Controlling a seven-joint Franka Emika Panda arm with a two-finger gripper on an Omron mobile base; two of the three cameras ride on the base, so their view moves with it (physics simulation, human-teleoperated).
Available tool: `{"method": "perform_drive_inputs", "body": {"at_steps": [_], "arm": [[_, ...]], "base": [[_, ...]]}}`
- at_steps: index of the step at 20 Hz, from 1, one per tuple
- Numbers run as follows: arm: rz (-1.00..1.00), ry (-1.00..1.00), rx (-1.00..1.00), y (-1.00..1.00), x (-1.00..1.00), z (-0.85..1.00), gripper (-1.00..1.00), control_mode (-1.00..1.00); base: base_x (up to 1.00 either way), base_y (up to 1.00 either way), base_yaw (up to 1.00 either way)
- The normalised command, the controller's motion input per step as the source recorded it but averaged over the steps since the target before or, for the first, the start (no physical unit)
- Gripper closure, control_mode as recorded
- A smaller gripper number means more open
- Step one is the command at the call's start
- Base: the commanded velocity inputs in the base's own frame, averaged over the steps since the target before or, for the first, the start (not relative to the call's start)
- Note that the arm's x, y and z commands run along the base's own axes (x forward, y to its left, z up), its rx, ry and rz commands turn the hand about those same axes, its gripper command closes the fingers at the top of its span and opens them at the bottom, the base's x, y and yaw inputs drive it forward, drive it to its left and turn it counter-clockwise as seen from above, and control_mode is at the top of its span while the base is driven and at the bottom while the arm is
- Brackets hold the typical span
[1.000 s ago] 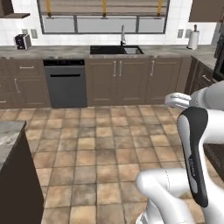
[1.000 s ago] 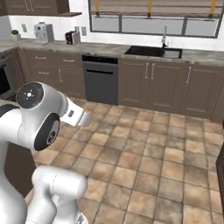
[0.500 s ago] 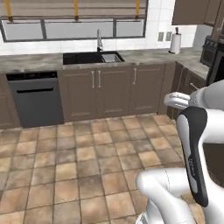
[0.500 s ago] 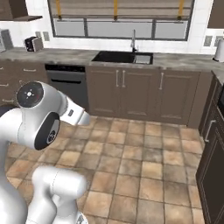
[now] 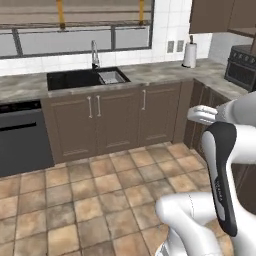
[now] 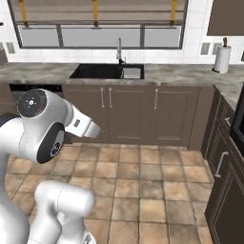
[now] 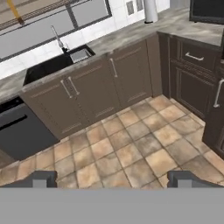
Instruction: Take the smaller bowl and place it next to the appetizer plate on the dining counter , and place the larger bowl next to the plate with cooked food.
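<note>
Where the left base view looks forward: facing a run of brown cabinets (image 5: 120,120) under a grey stone counter (image 5: 160,72). Set into that counter, a black sink (image 5: 75,78) with a faucet (image 5: 94,54) behind it, below a wide window (image 5: 75,40). Far right on the counter, upright against the white tiled wall, a paper roll (image 5: 189,54). At the left edge, a dark dishwasher (image 5: 22,137) just beside the cabinets. Below, a tan tile floor (image 5: 90,195). Rising at lower right, the white arm (image 5: 222,175) with its dark strip.

From the right base view: same sink and faucet near the middle, roll upright at far right, cabinets turning a corner down the right side. Arm bulking at lower left, over the floor.

Through the hand view: looking down and across the floor at the cabinets, tilted a little. Sink and faucet at upper left, dishwasher at left, roll at the top edge, more dark drawers at right. Gripper (image 7: 116,180) released, its two fingertips (image 7: 43,178) spread wide at the bottom with only floor seen between them, grasping nothing.

Cannot tell where the bowls lie.
</note>
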Motion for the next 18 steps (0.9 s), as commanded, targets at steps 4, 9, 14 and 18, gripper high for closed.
{"method": "perform_drive_inputs", "body": {"at_steps": [4,9,14,18], "arm": [[0.0,0.0,0.0,0.0,0.0,0.0,-1.0,1.0],[0.0,0.0,0.0,0.0,0.0,0.0,-1.0,1.0],[0.0,0.0,0.0,0.0,0.0,0.0,-1.0,1.0],[0.0,0.0,0.0,0.0,0.0,0.0,-1.0,1.0]], "base": [[1.0,-0.05,-0.25],[1.0,-0.06,-0.26],[0.77,-0.14,-0.26],[0.34,-0.38,-0.29]]}}
